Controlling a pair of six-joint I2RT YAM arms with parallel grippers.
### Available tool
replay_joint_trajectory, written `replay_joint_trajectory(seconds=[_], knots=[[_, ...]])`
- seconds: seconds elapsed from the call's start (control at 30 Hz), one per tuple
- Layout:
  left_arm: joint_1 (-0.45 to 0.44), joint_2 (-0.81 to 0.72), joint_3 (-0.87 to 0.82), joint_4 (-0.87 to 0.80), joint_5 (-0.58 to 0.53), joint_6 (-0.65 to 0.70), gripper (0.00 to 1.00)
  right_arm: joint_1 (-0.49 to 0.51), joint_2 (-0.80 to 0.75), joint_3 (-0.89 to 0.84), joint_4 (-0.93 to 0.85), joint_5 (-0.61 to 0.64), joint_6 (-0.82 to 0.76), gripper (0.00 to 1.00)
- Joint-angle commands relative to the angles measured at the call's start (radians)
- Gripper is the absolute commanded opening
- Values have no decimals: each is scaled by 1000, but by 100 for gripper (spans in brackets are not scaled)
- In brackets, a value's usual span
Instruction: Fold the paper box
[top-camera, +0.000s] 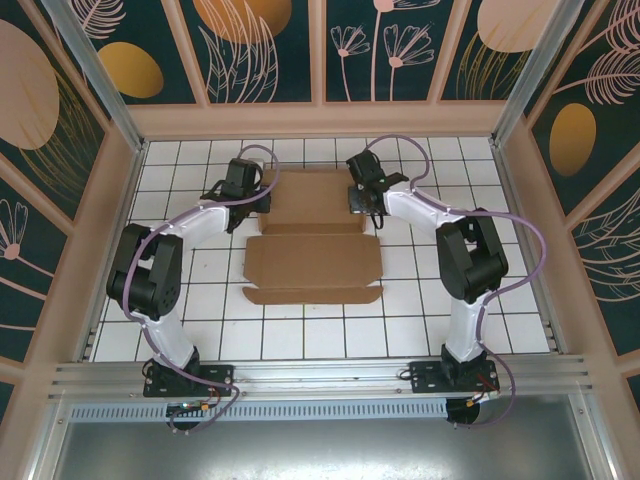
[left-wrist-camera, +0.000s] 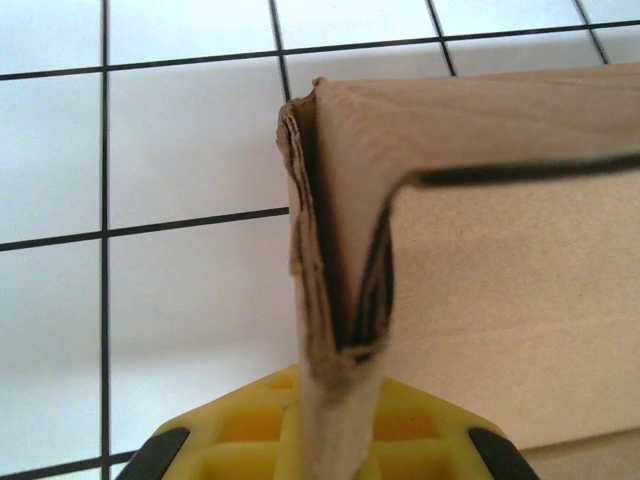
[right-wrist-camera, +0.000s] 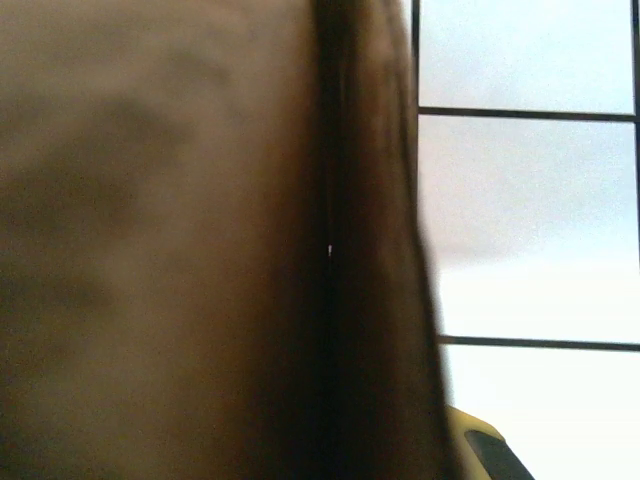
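Mid-floor: brown cardboard paper box (top-camera: 312, 262), partly folded on white tiled table (top-camera: 205, 320).
Near flaps lie flat; left gripper (top-camera: 264, 198) at far panel's left edge, right gripper (top-camera: 354, 203) at its right edge, white arms flanking the sheet.

The paper box (top-camera: 312, 262) lies centred on the table (top-camera: 200, 335).

**Cardboard Sheet Partly Folded on Tiled Table**

The paper box (top-camera: 312, 262), a brown die-cut cardboard sheet, lies partly folded near the middle of the white tiled table (top-camera: 400, 330). Its narrow front flap points toward the near edge. Dark grout lines cross the surface on every side of the sheet.
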Motion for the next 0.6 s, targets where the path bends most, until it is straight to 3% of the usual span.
replay_joint_trajectory(seconds=[0.0, 0.57], knots=[[-16, -19, 21, -76, -139, -24, 5, 17, -42, -28, -51, 107, 85, 0], [-47, -16, 44, -85, -346, -99, 0, 109, -74, -1, -81, 292, 241, 0]])
